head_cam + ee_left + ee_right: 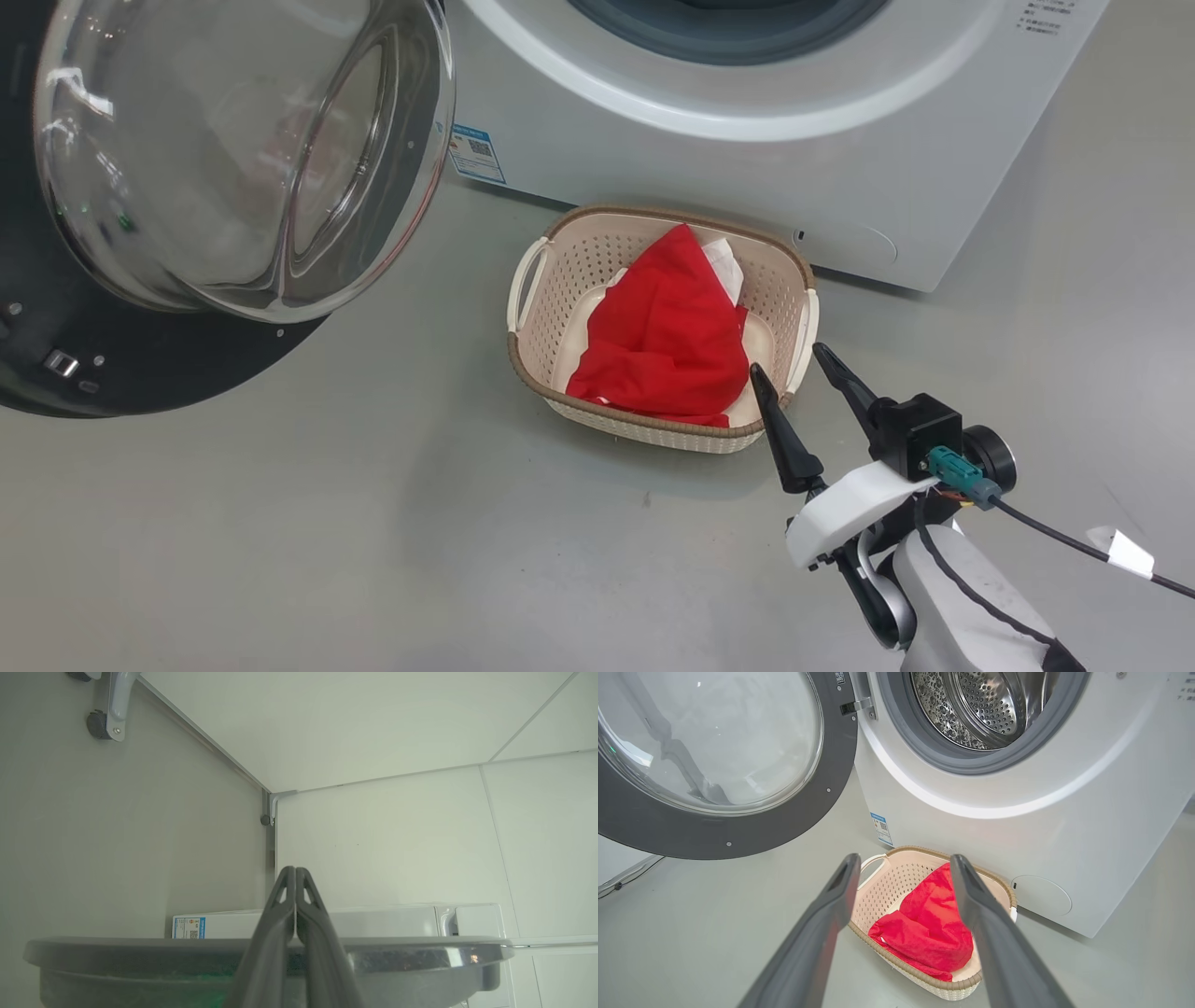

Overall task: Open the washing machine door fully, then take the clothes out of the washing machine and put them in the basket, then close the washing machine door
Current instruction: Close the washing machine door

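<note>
**A:** Where is the head camera looking from?

**B:** It's looking steeply down from above at the floor [373, 523], with the basket [569, 271] centred and the door [233, 159] looming close at upper left.

**A:** And the wrist cameras?

**B:** The right one is peering low along its pincer [906, 858], nearer the same basket, door and machine [747, 177]. The left one is sitting close against the door's rim, facing a wall corner [271, 794] and sharing the machine's blue label [189, 927].

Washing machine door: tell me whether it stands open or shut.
Open. The round, black-rimmed glass door is swung clear of the white front-loading washing machine, whose steel perforated drum shows through the uncovered opening.
</note>
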Robot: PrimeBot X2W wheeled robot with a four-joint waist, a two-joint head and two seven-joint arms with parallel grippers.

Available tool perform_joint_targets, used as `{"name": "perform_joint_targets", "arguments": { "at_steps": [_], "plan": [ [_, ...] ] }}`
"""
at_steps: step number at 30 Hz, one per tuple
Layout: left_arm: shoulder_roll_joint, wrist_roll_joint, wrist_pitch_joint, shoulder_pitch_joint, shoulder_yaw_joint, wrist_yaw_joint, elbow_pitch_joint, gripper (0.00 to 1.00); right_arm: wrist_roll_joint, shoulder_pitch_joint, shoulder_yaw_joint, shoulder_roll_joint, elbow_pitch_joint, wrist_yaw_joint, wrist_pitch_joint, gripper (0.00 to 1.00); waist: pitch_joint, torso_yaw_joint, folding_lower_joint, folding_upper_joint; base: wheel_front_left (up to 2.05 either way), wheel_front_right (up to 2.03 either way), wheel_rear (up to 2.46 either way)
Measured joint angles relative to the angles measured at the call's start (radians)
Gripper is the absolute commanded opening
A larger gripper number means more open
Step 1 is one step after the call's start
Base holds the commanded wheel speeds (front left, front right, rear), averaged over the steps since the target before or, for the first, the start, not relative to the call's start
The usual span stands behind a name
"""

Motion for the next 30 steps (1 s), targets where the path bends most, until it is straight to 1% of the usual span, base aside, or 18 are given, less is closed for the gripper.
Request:
{"name": "perform_joint_targets", "arguments": {
  "at_steps": [3, 7, 9, 14, 16, 17, 18, 21, 25, 30],
  "plan": [
    [-0.002, -0.008, 0.017, -0.006, -0.004, -0.005, 0.021, 0.00, 0.000, -0.009, -0.009, -0.001, 0.001, -0.002, 0.000, 1.00, 0.011, -0.010, 0.0000, 0.0000, 0.00, 0.00, 0.00],
    [0.001, -0.021, 0.055, -0.014, -0.006, -0.022, 0.035, 0.00, 0.000, -0.012, -0.021, -0.004, 0.004, -0.009, 0.000, 1.00, 0.019, -0.013, 0.0000, 0.0000, 0.00, 0.00, 0.00],
    [0.000, -0.044, 0.082, -0.015, -0.010, -0.037, 0.040, 0.00, 0.000, -0.012, -0.024, -0.004, 0.005, -0.009, 0.000, 1.00, 0.020, -0.012, 0.0000, 0.0000, 0.00, 0.00, 0.00],
    [-0.006, -0.060, 0.170, -0.014, -0.030, -0.088, 0.044, 0.00, 0.000, -0.012, -0.026, -0.004, 0.013, -0.008, 0.000, 1.00, 0.019, -0.006, 0.0000, 0.0000, 0.00, 0.00, 0.00],
    [-0.012, -0.070, 0.215, -0.013, -0.047, -0.102, 0.043, 0.00, 0.000, -0.012, -0.030, -0.004, 0.016, -0.008, 0.000, 1.00, 0.017, -0.002, 0.0001, 0.0000, 0.00, 0.00, 0.00],
    [-0.023, -0.074, 0.267, -0.010, -0.069, -0.111, 0.037, 0.00, 0.000, -0.012, -0.033, -0.004, 0.019, -0.007, 0.000, 1.00, 0.013, 0.003, 0.0000, 0.0000, 0.00, 0.00, 0.00],
    [-0.032, -0.082, 0.295, -0.007, -0.077, -0.118, 0.032, 0.00, 0.001, -0.012, -0.033, -0.004, 0.021, -0.007, 0.000, 1.00, 0.010, 0.005, 0.0000, 0.0000, 0.00, 0.00, 0.00],
    [-0.054, -0.118, 0.363, 0.012, -0.087, -0.128, 0.011, 0.00, 0.001, -0.012, -0.031, -0.004, 0.026, 0.000, 0.000, 1.00, 0.003, 0.009, 0.0000, 0.0000, 0.00, 0.00, 0.00],
    [-0.058, -0.144, 0.458, 0.043, -0.093, -0.135, -0.029, 0.00, 0.002, -0.011, -0.028, -0.004, 0.035, 0.004, 0.000, 1.00, -0.010, 0.008, 0.0000, 0.0000, 0.00, 0.00, 0.00],
    [-0.062, -0.202, 0.587, 0.099, -0.101, -0.135, -0.098, 0.00, 0.006, -0.011, -0.026, -0.003, 0.039, 0.010, 0.000, 1.00, -0.020, -0.006, 0.0000, 0.0000, 0.00, 0.00, 0.00]
  ]
}}
